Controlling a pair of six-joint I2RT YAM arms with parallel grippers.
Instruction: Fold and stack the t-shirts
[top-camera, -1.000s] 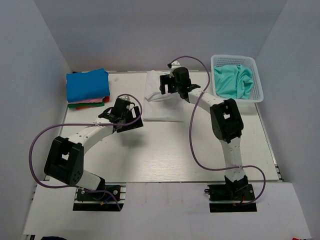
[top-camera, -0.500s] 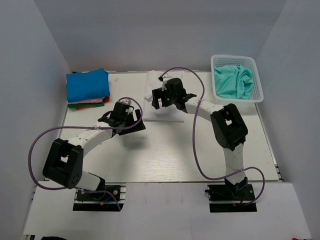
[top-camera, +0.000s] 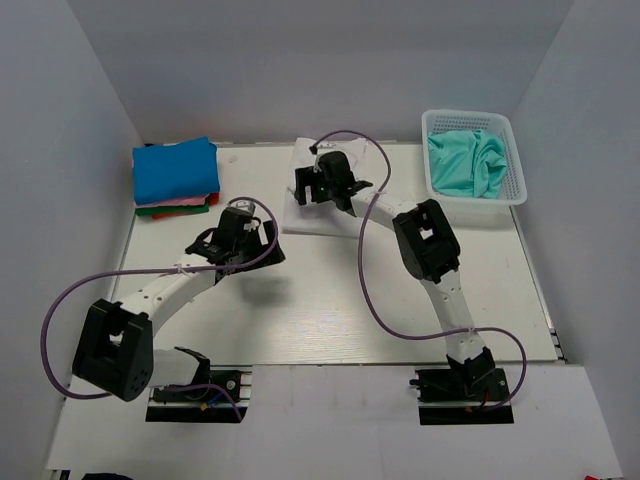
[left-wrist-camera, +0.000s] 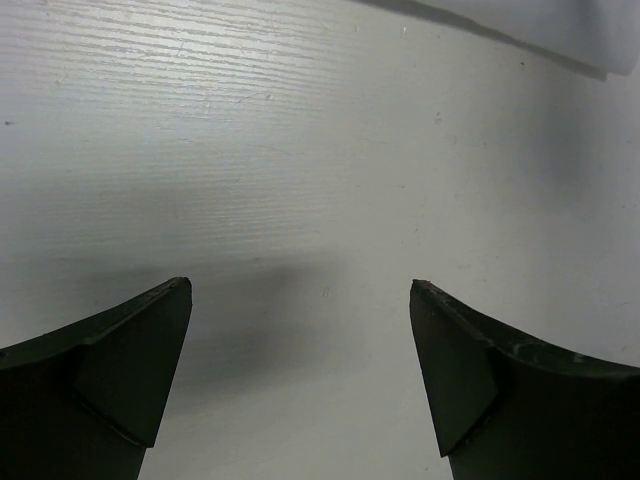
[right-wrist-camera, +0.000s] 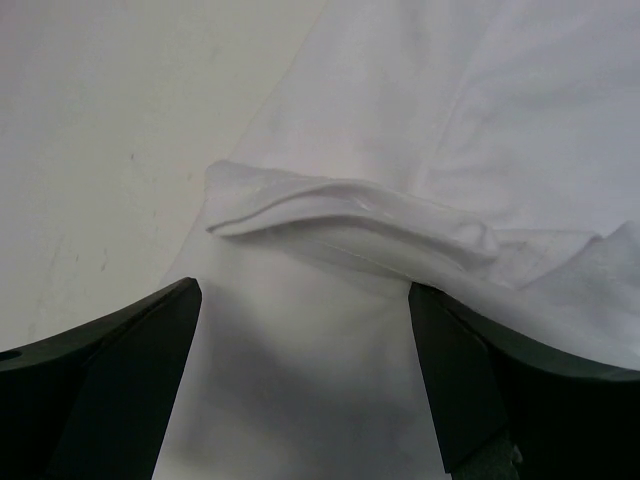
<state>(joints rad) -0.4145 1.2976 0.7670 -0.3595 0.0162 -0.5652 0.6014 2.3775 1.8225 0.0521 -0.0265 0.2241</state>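
Observation:
A white t-shirt (top-camera: 320, 212) lies flat at the table's middle back. My right gripper (top-camera: 308, 186) is open just above its left edge. In the right wrist view a raised fold of the white t-shirt (right-wrist-camera: 350, 215) lies beyond the open gripper (right-wrist-camera: 305, 300). My left gripper (top-camera: 238, 226) is open and empty over bare table, left of the shirt; in the left wrist view (left-wrist-camera: 300, 290) only a corner of the white t-shirt (left-wrist-camera: 560, 30) shows. A stack of folded t-shirts, blue (top-camera: 176, 168) on top with pink and red edges (top-camera: 175, 205) below, sits at the back left.
A white lattice basket (top-camera: 512, 150) at the back right holds a crumpled teal t-shirt (top-camera: 468, 160). Grey walls close in the table on three sides. Purple cables loop from both arms.
My right gripper has swung left across the white shirt to its left edge. My left gripper has barely moved.

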